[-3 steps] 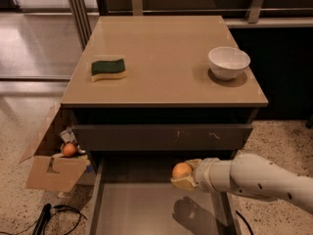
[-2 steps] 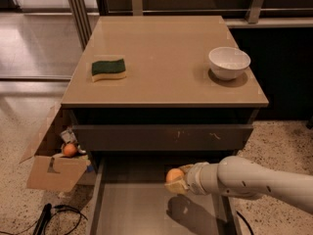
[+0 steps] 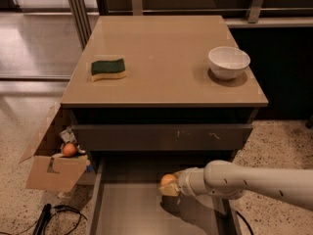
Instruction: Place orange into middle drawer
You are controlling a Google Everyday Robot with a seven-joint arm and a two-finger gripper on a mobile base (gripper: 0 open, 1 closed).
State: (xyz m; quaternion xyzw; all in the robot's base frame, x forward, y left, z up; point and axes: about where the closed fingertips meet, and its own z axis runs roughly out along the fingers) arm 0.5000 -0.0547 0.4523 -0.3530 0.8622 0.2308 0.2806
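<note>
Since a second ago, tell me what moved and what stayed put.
The gripper, holding the orange, carried it leftward and slightly lower in the picture, over the open middle drawer. Nothing was picked up or released; the orange is still held. The sponge and white bowl on the cabinet top, and the cardboard box, stayed where they were.

Plain orange (image 3: 168, 180) in pale pincer (image 3: 170, 187) over grey-brown middle drawer (image 3: 128, 210)
</note>
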